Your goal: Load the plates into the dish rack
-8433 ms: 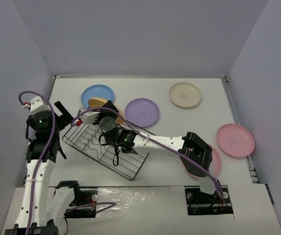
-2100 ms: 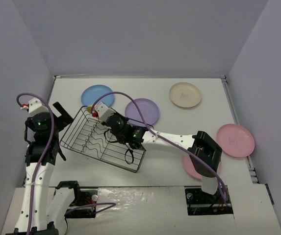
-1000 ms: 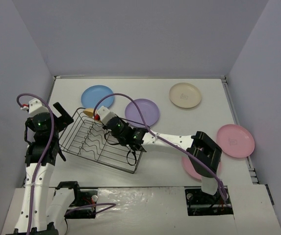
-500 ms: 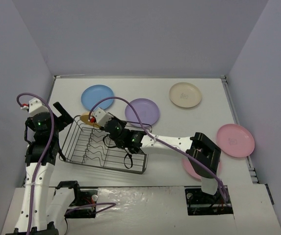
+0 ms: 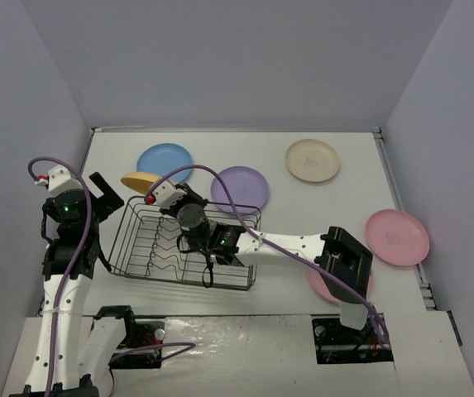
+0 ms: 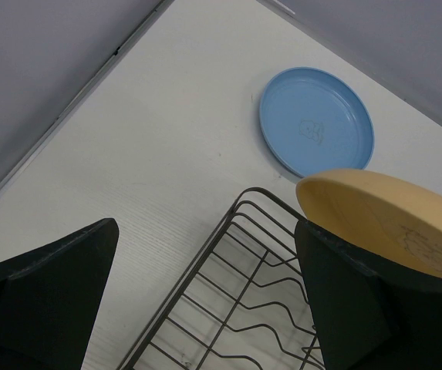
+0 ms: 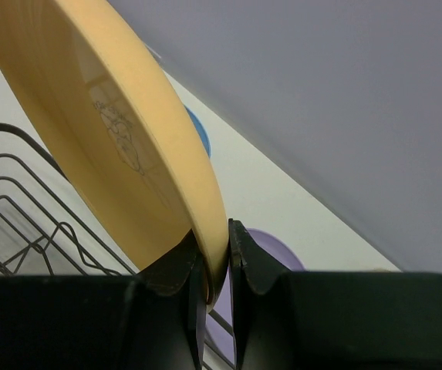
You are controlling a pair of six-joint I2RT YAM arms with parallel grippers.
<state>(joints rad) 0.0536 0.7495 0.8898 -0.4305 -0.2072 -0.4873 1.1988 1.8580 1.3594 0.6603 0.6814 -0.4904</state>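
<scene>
My right gripper [image 5: 155,190] is shut on the rim of the yellow-orange plate [image 5: 140,180] and holds it tilted over the far left corner of the dish rack [image 5: 220,277]. In the right wrist view the fingertips [image 7: 245,258] pinch the plate's edge [image 7: 120,146] above the rack wires [image 7: 20,200]. My left gripper [image 5: 107,192] is open and empty beside the rack's left end. Its wrist view shows the rack [image 6: 236,293], the held plate [image 6: 382,220] and the blue plate [image 6: 317,121]. The blue [image 5: 164,161], purple [image 5: 239,189], cream [image 5: 313,160] and pink [image 5: 396,236] plates lie flat on the table.
A second pink plate [image 5: 326,289] lies at the near right, mostly hidden under my right arm. My right arm reaches across the rack from the right. Grey walls close in the table on the left, back and right.
The rack has swung from a slanted position to nearly square with the table edge. My right gripper still holds the yellow-orange plate at the rack's far left corner. The left arm has hardly moved.
</scene>
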